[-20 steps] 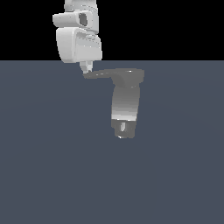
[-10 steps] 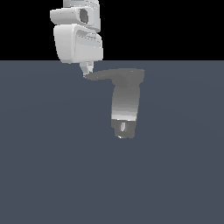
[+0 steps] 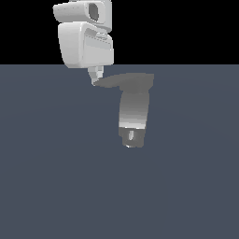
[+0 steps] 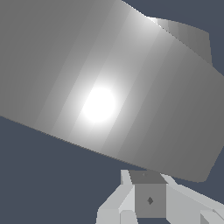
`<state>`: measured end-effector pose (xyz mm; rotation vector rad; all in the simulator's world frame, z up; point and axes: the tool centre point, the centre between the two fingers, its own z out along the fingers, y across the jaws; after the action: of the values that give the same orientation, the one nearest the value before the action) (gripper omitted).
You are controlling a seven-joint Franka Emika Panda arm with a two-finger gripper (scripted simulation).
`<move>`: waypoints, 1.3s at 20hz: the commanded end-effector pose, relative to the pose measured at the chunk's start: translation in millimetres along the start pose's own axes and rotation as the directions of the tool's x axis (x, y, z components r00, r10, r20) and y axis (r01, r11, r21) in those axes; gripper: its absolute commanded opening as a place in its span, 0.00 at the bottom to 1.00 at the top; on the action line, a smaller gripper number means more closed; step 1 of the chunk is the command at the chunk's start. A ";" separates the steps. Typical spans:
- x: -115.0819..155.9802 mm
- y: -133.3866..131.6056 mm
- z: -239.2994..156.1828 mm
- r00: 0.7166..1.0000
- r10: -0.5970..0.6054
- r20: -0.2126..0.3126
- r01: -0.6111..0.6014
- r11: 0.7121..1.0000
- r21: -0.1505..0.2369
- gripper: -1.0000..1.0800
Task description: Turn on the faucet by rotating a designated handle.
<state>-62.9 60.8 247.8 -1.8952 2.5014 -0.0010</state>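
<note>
Here, the gripper [image 3: 96, 79] touches the handle [image 3: 126, 82] tip at the faucet's [image 3: 134, 116] ten o'clock; whether its claw is wide or narrow, I cannot tell.

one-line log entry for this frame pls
phase: contact at lever | claw: at thin tip of handle, open/shut unclear | faucet: upright, handle points to exterior view's left | wrist view: filled by handle

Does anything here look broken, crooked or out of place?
Nothing stands out. The faucet looks whole, its handle joined at the top, and the gripper sits at the handle's thin tip. Nothing looks spilled or damaged.
</note>
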 end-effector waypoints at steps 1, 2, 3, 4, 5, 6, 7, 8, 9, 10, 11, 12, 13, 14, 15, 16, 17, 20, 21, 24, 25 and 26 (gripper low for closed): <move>8.5 6.1 -0.2 1.000 0.006 -0.002 -0.006 1.000 -0.002 0.00; 10.5 8.5 -0.2 1.000 0.006 -0.002 -0.006 1.000 -0.002 0.00; 12.5 10.9 -0.3 1.000 0.006 -0.002 -0.006 1.000 -0.002 0.00; 14.5 13.3 -0.3 1.000 0.006 -0.002 -0.006 1.000 -0.002 0.00; 16.3 15.8 -0.3 1.000 0.005 -0.002 -0.005 1.000 -0.002 0.00; 18.3 18.3 -0.3 1.000 0.005 -0.002 -0.005 1.000 -0.002 0.00; 20.3 20.7 -0.4 1.000 0.005 -0.002 -0.005 1.000 -0.002 0.00; 22.3 23.1 -0.4 1.000 0.005 -0.002 -0.005 1.000 -0.002 0.00; 24.1 25.7 -0.4 1.000 0.004 -0.002 -0.004 1.000 -0.002 0.00; 26.1 28.1 -0.4 1.000 0.004 -0.002 -0.004 1.000 -0.002 0.00; 28.2 30.6 -0.5 1.000 0.004 -0.002 -0.004 1.000 -0.002 0.00; 30.2 33.1 -0.5 1.000 0.004 -0.002 -0.004 1.000 -0.002 0.00; 32.0 35.6 -0.5 1.000 0.004 -0.002 -0.004 1.000 -0.002 0.00; 34.1 38.1 -0.6 1.000 0.004 -0.002 -0.004 1.000 -0.002 0.00; 36.2 40.6 -0.7 1.000 0.004 -0.002 -0.004 1.000 -0.002 0.00; 36.2 40.6 -0.7 1.000 0.004 -0.002 -0.004 1.000 -0.002 0.00; 31.6 38.5 -0.2 1.000 -0.001 -0.001 0.001 1.000 -0.002 0.00; 46.1 39.2 -0.3 1.000 -0.001 -0.001 0.001 1.000 -0.002 0.00; 50.9 39.5 -0.3 1.000 -0.001 -0.001 0.001 1.000 -0.002 0.00; 65.8 40.3 -0.4 1.000 0.000 -0.001 0.000 1.000 -0.002 0.00; 70.7 40.6 -0.5 1.000 0.000 -0.001 0.000 1.000 -0.002 0.00; 75.9 40.9 -0.5 1.000 0.000 -0.002 0.000 1.000 -0.002 0.00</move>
<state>-121.4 18.8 247.8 -1.9319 2.4798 0.0011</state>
